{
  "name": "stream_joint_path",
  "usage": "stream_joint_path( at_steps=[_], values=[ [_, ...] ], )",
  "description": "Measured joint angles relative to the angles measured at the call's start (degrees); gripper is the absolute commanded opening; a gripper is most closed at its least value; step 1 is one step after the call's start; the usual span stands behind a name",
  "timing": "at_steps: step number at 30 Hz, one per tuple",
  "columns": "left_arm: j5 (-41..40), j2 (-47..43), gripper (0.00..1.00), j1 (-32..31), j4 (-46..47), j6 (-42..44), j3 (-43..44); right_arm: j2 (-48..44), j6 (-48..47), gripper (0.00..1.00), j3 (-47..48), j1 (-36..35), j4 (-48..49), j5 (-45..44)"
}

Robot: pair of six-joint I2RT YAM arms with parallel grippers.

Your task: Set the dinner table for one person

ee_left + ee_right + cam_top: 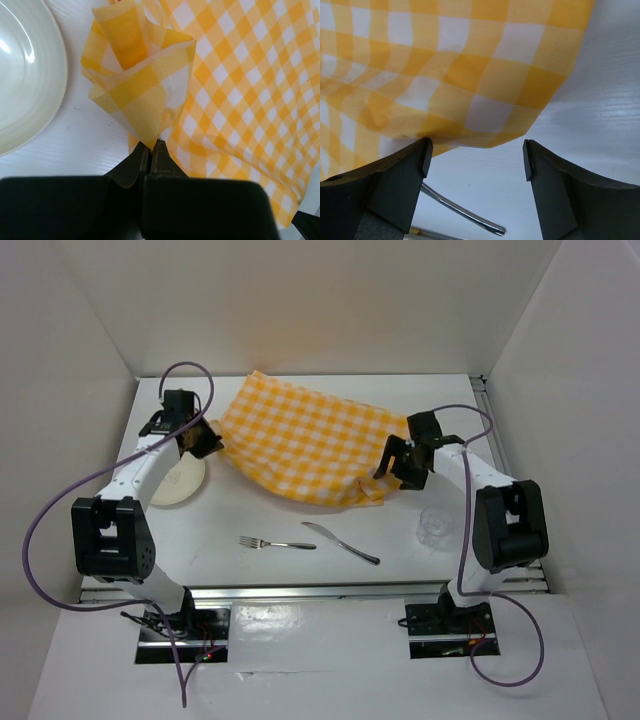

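Jaws of the left gripper are pressed together on a bunched corner of the thin yellow-and-white checked fabric cloth, and the pinched corner stands up in folds above the fingertips. Jaws of the right gripper stand wide apart with nothing between them. The cloth's near right edge brushes the tip of one finger, and the other finger is clear of it. The large flat matte white rectangular dinner table fills the floor of the white-walled enclosure and carries everything else. The cloth lies rumpled across the far middle of the surface, from the left gripper to the right one. A round cream glazed plate sits near the left edge, just beside the held corner and partly under the left arm. A silver metal fork and a silver metal knife lie side by side, apart, toward the middle of the near edge. A clear glass tumbler stands near the right edge, beside the right arm.
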State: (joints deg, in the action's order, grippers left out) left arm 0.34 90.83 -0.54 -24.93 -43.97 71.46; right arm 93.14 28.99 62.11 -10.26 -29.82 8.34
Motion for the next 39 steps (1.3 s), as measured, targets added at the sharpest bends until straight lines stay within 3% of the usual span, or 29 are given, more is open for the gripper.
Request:
stream_joint_path(
  at_steps=[5,10,12,15,19,20,22,24,25,27,28,29,30,33,35,39],
  values=[
    [-0.1,0.0,0.00,0.2,-0.4,0.2,1.0,-2.5,1.3,0.87,-4.0,2.1,2.5,2.8],
    [-0.1,0.0,0.00,0.8,-0.4,0.2,1.7,-0.5,3.2,0.78,-4.6,4.5,6.6,6.2],
    [0.0,0.0,0.00,1.0,-0.4,0.2,1.9,1.7,4.0,0.54,-4.4,4.5,9.3,7.5],
    [0.6,0.0,0.00,1.2,-0.5,0.3,2.2,5.7,5.0,0.00,-2.1,4.7,12.1,8.8],
    [1.7,0.1,0.00,1.2,-1.7,0.8,3.8,13.4,4.1,0.00,12.1,5.5,10.7,8.9],
    [2.0,0.2,0.00,1.2,-2.0,1.4,4.4,16.2,2.9,0.01,18.8,5.7,8.7,9.0],
    [2.8,0.3,0.00,1.2,-2.1,2.0,5.5,24.4,0.2,0.30,37.2,6.2,2.1,10.0],
    [3.7,0.9,0.00,1.2,-2.1,2.2,6.4,35.2,-2.6,0.29,58.1,6.7,-4.2,10.7],
    [4.0,1.3,0.00,1.1,-2.0,2.2,6.8,40.5,-3.8,0.34,68.9,7.0,-8.5,10.3],
    [4.3,2.0,0.00,0.9,-2.1,2.2,6.8,48.2,-5.1,0.36,83.3,7.5,-14.4,8.2],
    [4.4,2.3,0.00,0.7,-2.2,2.2,6.8,48.5,-5.4,0.39,83.6,7.6,-15.9,6.7],
    [4.4,2.6,0.00,0.6,-2.3,2.2,6.8,47.0,-5.6,0.51,80.2,7.7,-16.5,5.2],
    [4.3,2.9,0.00,0.3,-2.5,2.2,6.8,42.8,-5.9,0.68,71.1,7.8,-14.9,3.4],
    [4.3,3.2,0.00,-0.3,-2.7,2.2,6.9,27.3,-4.7,0.83,43.9,7.5,-11.9,1.4],
    [4.4,3.2,0.00,-0.8,-2.7,2.2,6.9,17.9,-4.0,0.87,30.9,7.2,-9.0,2.1],
    [4.4,3.3,0.00,-1.3,-2.6,2.2,6.9,6.2,-2.8,0.87,20.7,6.1,-2.6,4.8]
  ],
)
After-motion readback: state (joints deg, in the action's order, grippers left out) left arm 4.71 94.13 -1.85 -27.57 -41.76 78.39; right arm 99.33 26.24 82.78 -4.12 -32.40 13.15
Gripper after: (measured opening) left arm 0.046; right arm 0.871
